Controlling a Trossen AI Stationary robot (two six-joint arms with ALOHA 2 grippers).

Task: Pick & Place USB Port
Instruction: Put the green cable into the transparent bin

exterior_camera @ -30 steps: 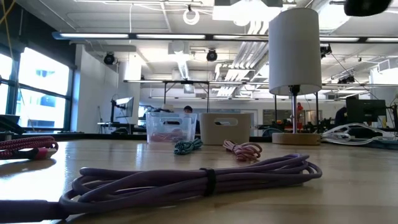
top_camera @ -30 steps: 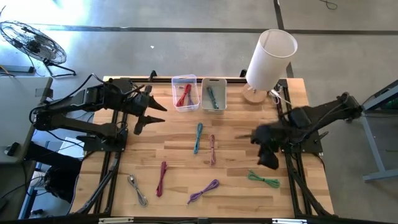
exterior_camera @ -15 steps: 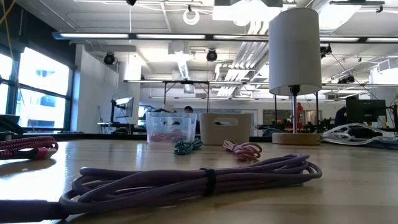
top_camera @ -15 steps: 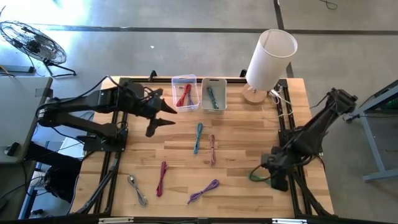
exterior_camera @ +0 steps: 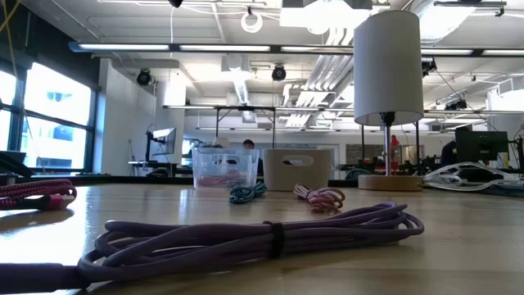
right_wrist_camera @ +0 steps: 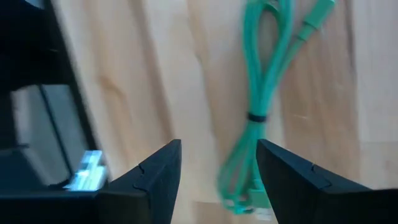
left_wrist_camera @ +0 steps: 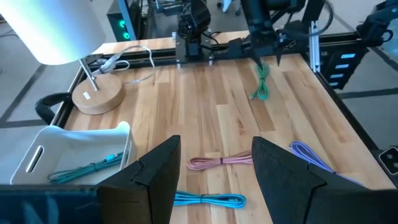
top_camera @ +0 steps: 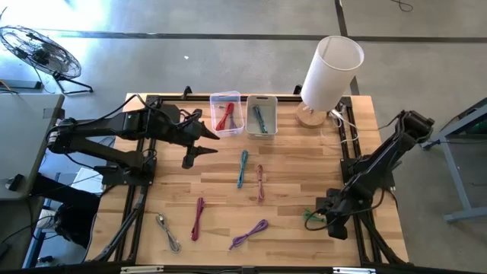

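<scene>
- Right now our right gripper hangs low over the table's right edge, toward the near right corner, with its jaws spread and nothing between them; the green cable lies on the wood directly ahead of its fingers in the right wrist view.
- Our worry is the descent: the green cable is a loose, doubled bundle pinched by one small tie, so if we close off-centre we may catch a single strand and the rest will trail or slip out on the lift.
- Equally, the bundle sits close to the table's black side rail; a finger coming down on that side could strike the rail or shove the cable toward the edge.
- Our left gripper hovers released above the table's left half, just short of the two bins at the far edge; the clear bin holds a red cable and the grey bin a teal one.
- Carrying green across, we could drag it over the pink cable and blue cable lying mid-table, or crowd the left arm near the bins.
- We cannot tell which bin is meant for green, so a wrong drop is possible.
</scene>
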